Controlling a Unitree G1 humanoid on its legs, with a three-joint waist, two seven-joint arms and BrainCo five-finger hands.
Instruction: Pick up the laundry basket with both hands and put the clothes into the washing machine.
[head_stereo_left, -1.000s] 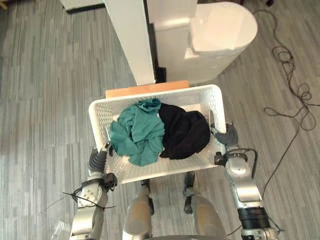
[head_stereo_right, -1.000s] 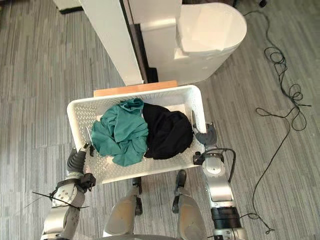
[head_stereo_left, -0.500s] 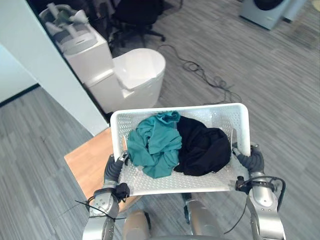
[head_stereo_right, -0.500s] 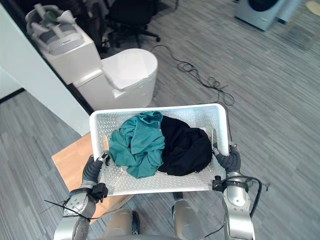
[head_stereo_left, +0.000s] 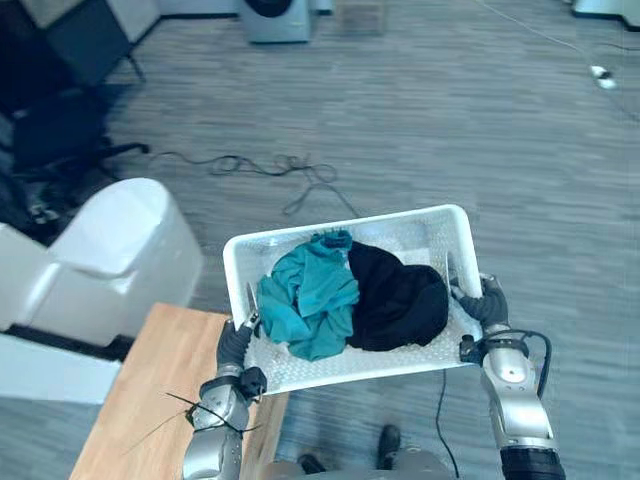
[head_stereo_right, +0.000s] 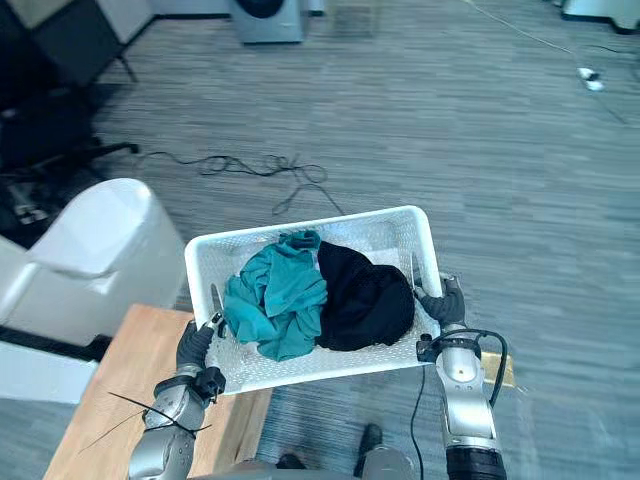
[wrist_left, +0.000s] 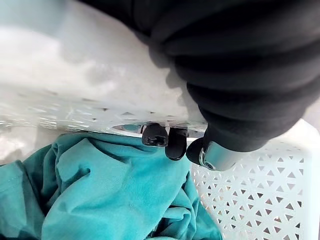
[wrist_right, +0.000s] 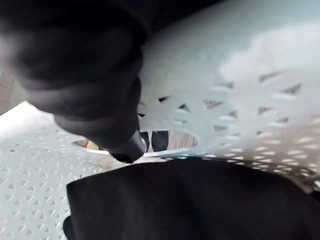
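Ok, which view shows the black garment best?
Left eye view: the whole black garment lies in the basket beside the teal garment. Right eye view matches. Right wrist view gives a close part of it; left wrist view looks at the teal garment.

Grey plank floor (head_stereo_left: 520, 150); wood table (head_stereo_left: 150, 390) lower L; white unit (head_stereo_left: 110, 250) L.

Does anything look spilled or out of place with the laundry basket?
Nothing stands out. The left hand and right hand grip the laundry basket by its ends, and the teal garment and black garment lie inside, nothing over the rim.
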